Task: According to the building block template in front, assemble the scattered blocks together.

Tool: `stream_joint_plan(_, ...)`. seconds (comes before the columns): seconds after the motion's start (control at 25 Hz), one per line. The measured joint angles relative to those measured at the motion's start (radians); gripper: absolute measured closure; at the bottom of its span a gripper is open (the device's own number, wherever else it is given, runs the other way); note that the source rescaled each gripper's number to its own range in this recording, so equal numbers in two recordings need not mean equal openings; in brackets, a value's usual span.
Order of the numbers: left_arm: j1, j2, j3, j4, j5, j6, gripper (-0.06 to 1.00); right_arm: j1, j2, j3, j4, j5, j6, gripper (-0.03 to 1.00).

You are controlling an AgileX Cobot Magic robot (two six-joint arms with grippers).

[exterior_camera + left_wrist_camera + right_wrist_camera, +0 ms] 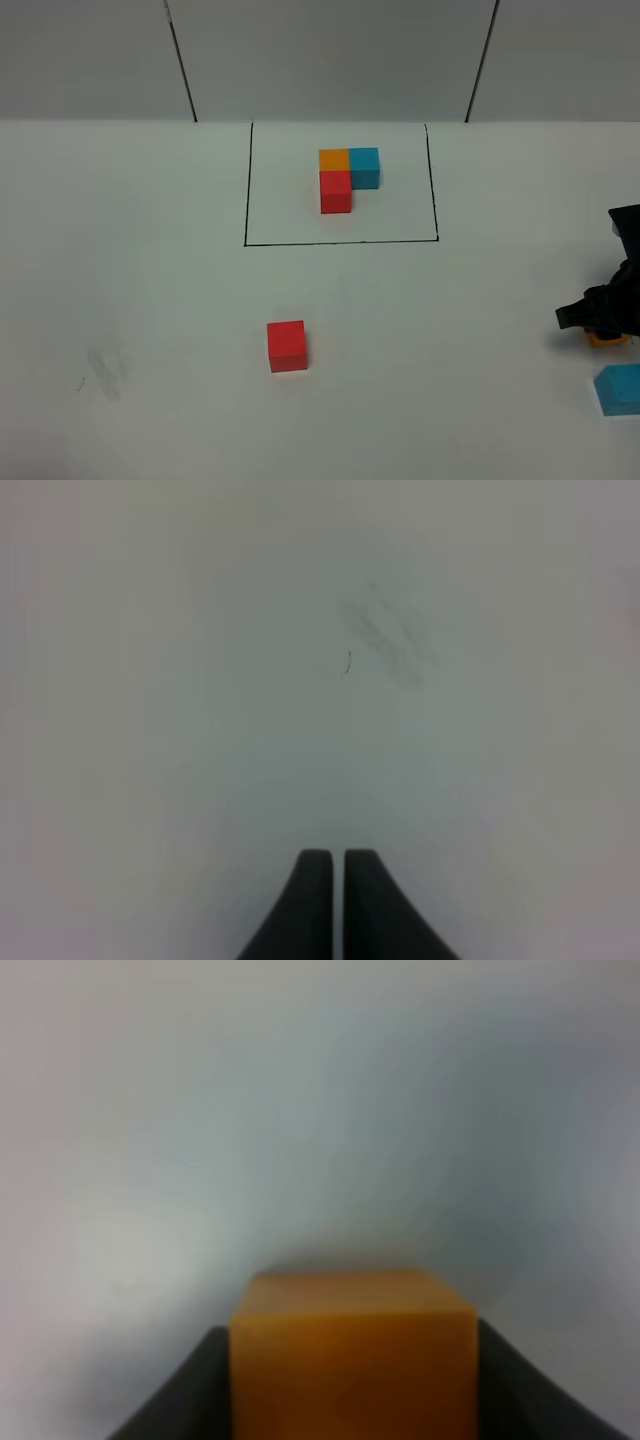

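Presently the orange cube (352,1355) is pinched by the right gripper (600,322) near the worktop's (150,300) right edge, beside the light blue cube (620,390); the left gripper (333,900) is pressed together, empty. Next, a lift and carry toward the red cube (287,346) seems called for, as laid out in the framed template (345,175)

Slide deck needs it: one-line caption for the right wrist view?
Right gripper closed on the orange cube, fingers flush against both sides, white table beyond.
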Motion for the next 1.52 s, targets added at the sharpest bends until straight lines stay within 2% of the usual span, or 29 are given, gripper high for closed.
stream_joint_plan(0.16,0.000,0.000,0.000,0.000,0.000,0.000,0.94,0.000,-0.043,-0.010,0.000,0.045,-0.001,0.42)
stream_joint_plan(0.48,0.000,0.000,0.000,0.000,0.000,0.000,0.94,0.013,-0.220,-0.146,0.001,0.273,-0.028,0.42)
stream_joint_plan(0.68,0.000,0.000,0.000,0.000,0.000,0.000,0.94,0.071,-0.322,-0.251,0.001,0.405,-0.045,0.42)
stream_joint_plan(0.88,0.000,0.000,0.000,0.000,0.000,0.000,0.94,0.156,-0.353,-0.358,0.001,0.497,-0.073,0.42)
stream_joint_plan(1.24,0.000,0.000,0.000,0.000,0.000,0.000,0.94,0.281,-0.349,-0.427,0.012,0.500,-0.106,0.42)
stream_joint_plan(1.52,0.000,0.000,0.000,0.000,0.000,0.000,0.94,0.340,-0.319,-0.446,0.098,0.440,-0.115,0.42)
